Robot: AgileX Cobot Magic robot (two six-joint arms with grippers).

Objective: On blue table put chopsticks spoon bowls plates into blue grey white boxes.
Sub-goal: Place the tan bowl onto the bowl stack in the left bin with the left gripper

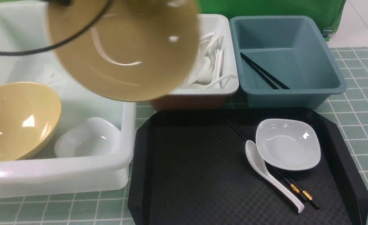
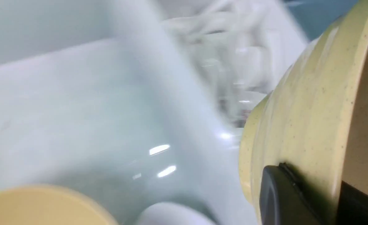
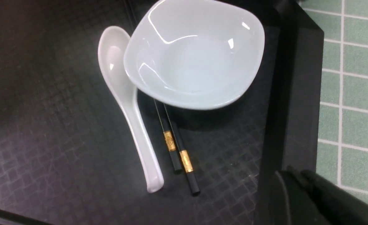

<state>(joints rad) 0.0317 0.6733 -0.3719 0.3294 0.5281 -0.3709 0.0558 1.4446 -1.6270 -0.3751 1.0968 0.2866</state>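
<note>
My left gripper is shut on the rim of a tan bowl, holding it tilted in the air over the right side of the large white box. A second tan bowl and a white plate lie inside that box. On the black tray a white plate rests on black chopsticks, with a white spoon beside them. My right gripper hangs shut and empty over the tray's right rim, apart from them.
The small white box at the back holds several white spoons. To its right, the blue-grey box holds a pair of chopsticks. Green tiled table shows to the right of the tray. A black cable crosses the held bowl.
</note>
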